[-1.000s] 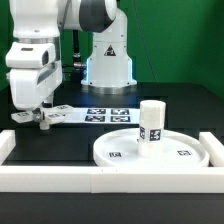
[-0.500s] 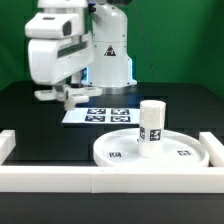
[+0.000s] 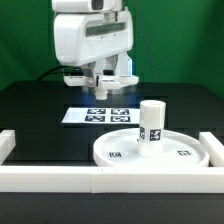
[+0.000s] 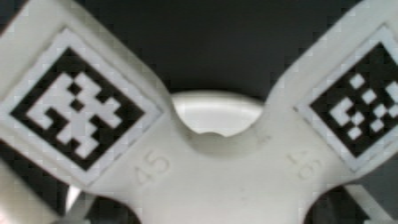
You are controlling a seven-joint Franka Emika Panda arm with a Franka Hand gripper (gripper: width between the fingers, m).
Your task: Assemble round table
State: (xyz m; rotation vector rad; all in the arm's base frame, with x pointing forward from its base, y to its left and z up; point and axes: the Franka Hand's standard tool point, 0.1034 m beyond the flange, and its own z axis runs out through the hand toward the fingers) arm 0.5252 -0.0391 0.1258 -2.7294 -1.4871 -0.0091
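Note:
The large rimmed round disc (image 3: 185,152) lies on the table at the front of the exterior view's right. The short cylindrical leg (image 3: 151,122) stands upright on its middle. My gripper (image 3: 97,84) hangs high above the table, behind and to the exterior view's left of the disc. It is shut on the flat cross-shaped base (image 3: 77,80), which it holds in the air. In the wrist view the base (image 4: 205,150) fills the picture, with two tagged arms spreading away and a round hub between them. My fingertips are hidden by the base.
The marker board (image 3: 80,115) lies flat on the black table behind the gripper. Long white border rails (image 3: 100,182) run along the front, with end pieces at the left (image 3: 6,145) and right (image 3: 214,145).
My gripper has risen from the table at the exterior view's left and moved right with the cross-shaped base in it. It is now above bare table in front of the marker board. The disc and leg have not moved.

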